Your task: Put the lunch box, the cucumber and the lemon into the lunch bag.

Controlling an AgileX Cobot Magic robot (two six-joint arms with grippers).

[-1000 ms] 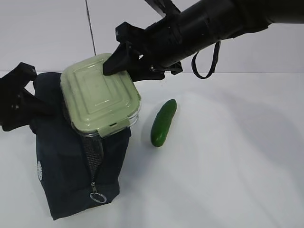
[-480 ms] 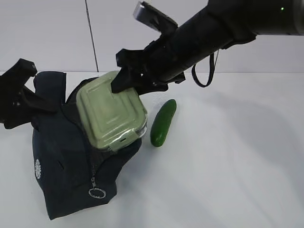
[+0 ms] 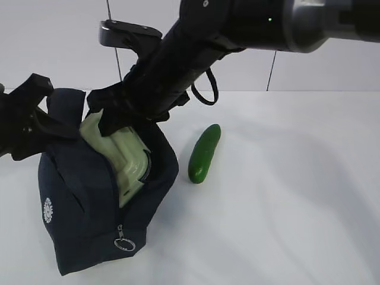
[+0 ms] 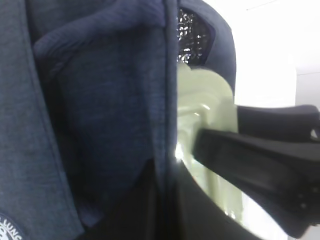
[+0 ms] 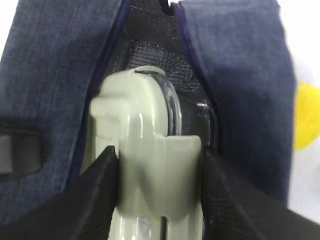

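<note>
The lunch box, clamped edgewise by the right hand, should be slid straight down while the lunch bag mouth is held by the closed left hand.

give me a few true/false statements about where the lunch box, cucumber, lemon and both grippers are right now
1. The right gripper is clamped on the lunch box. True.
2. The lunch box lies flat on the table beside the lunch bag. False: it stands on edge, partly down in the bag's open mouth.
3. The cucumber is already inside the bag. False: it lies on the table to the right of the bag in the exterior view.
4. The left gripper is shut on the bag's fabric, holding the opening. True.
5. The lemon is held by a gripper. False: it sits outside the bag, at the edge of the right wrist view.
</note>
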